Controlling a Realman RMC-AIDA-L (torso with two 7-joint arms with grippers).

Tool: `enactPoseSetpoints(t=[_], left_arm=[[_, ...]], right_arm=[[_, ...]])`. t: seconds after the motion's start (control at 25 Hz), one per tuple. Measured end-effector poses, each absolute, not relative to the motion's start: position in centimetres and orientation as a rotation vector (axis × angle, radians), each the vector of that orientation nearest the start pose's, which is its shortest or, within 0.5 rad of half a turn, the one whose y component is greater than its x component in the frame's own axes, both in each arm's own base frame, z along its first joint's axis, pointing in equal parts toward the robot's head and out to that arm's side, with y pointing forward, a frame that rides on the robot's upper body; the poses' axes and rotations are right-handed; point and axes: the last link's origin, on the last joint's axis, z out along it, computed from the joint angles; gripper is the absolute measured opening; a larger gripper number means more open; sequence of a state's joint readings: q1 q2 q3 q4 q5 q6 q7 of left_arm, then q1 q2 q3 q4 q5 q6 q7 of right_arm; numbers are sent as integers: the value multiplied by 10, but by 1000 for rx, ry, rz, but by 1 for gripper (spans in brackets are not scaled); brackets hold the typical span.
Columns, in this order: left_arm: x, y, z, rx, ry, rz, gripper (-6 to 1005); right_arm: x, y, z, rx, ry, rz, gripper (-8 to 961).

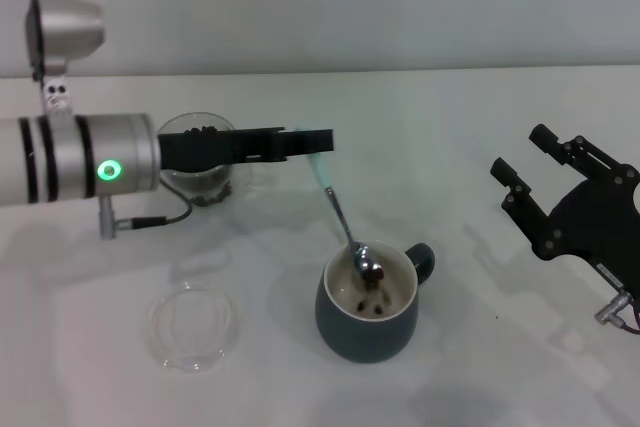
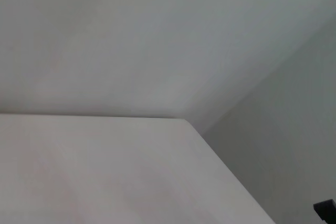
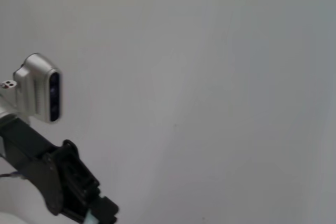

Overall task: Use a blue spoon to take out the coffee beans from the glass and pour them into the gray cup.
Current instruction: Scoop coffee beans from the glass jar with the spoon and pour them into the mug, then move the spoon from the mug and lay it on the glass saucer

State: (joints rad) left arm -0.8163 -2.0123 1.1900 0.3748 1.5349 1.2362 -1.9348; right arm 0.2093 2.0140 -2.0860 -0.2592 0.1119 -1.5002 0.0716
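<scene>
In the head view my left gripper (image 1: pixel 318 141) is shut on the pale handle of the blue spoon (image 1: pixel 341 215), which slants down so its silver bowl hangs over the gray cup (image 1: pixel 370 302). Coffee beans (image 1: pixel 371 271) lie in the spoon bowl and a few more (image 1: pixel 370 305) on the cup's cream bottom. The glass (image 1: pixel 203 162), with beans inside, stands behind the left arm and is partly hidden by it. My right gripper (image 1: pixel 527 154) is open and idle at the far right. The right wrist view shows the left gripper (image 3: pixel 100 211) from afar.
A flat clear glass dish (image 1: pixel 193 328) lies at the front left of the white table (image 1: pixel 480 367). The left wrist view shows only table (image 2: pixel 94 177) and wall.
</scene>
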Motion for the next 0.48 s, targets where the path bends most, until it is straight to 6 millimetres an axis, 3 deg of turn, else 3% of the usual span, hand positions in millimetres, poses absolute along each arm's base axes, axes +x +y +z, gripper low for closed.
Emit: enactPoseSetpoints(t=[0.48], left_arm=[[-138,401,-50,-2791,-1040,-747,140]], right_arm=[[310,247,-17,-1917,68,834,496]])
